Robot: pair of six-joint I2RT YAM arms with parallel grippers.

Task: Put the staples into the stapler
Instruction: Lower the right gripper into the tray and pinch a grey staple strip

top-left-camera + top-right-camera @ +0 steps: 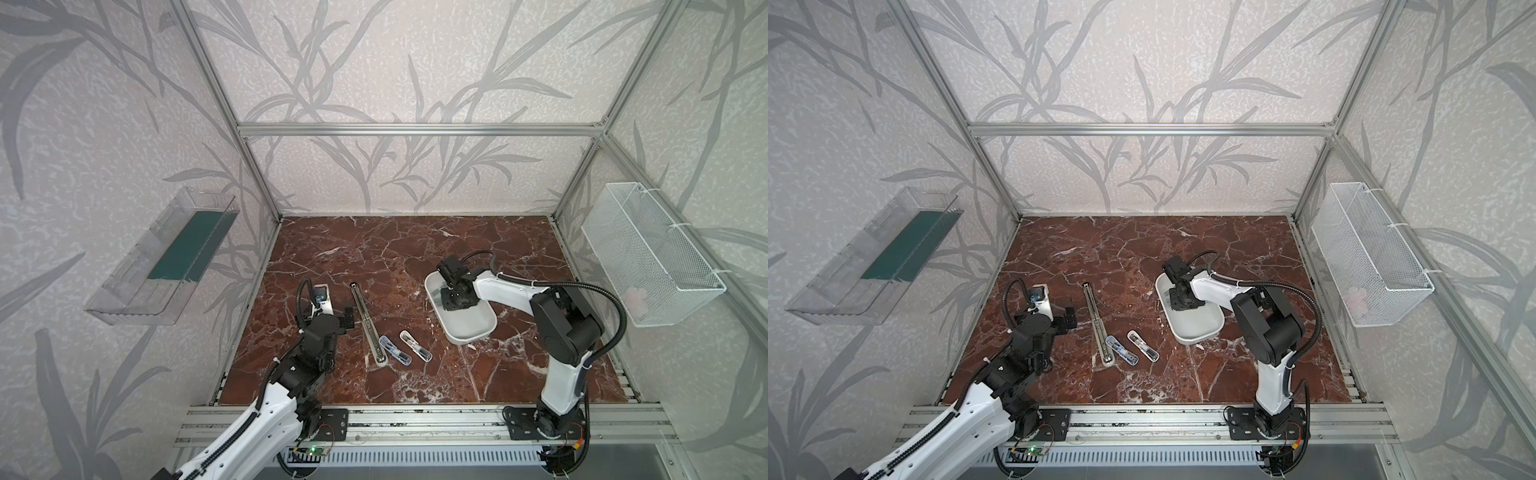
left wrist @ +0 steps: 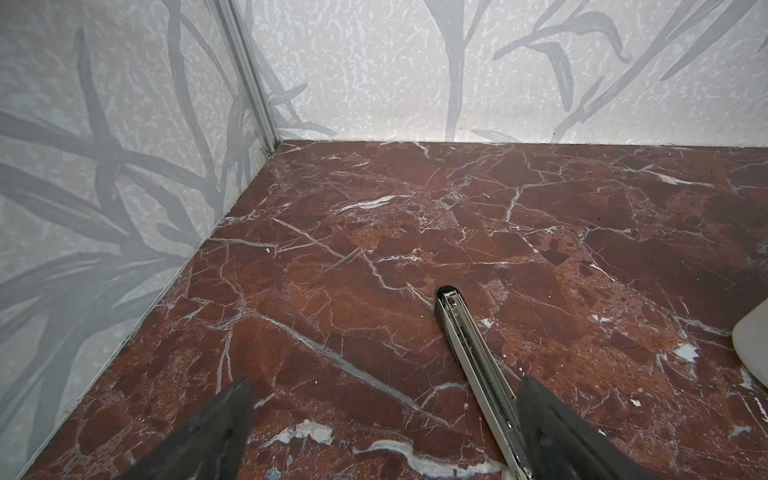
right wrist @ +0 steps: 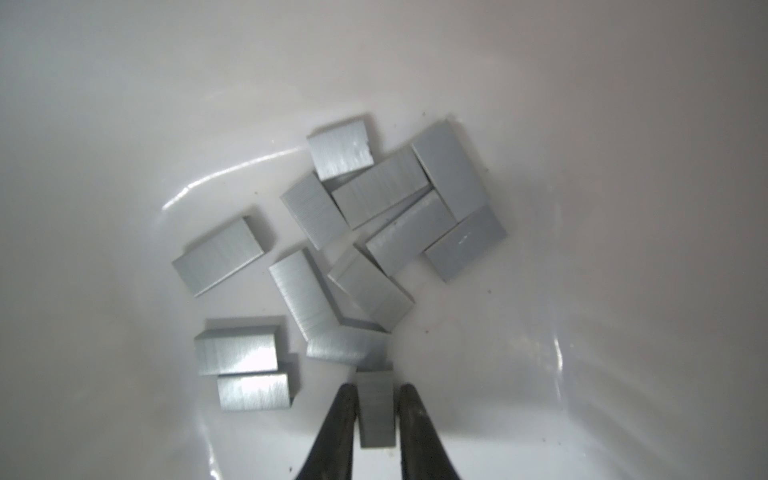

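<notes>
White tray point(image 3: 124, 124) holds staples point(image 3: 374, 216); one strip point(image 3: 376, 409) sits between right jaws.

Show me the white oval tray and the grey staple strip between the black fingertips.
White oval tray point(image 1: 473, 328): a top view, bare floor.
Grey staple strip point(image 3: 376, 409): right wrist view, its middle.

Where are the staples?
The staples lie in a heap in the white tray, on the right in both top views, under the right arm; one strip sits between its jaws.

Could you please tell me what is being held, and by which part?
Left gripper: nothing. Right gripper straddles one staple strip, across its width, in the tray; contact cannot be told.
</notes>
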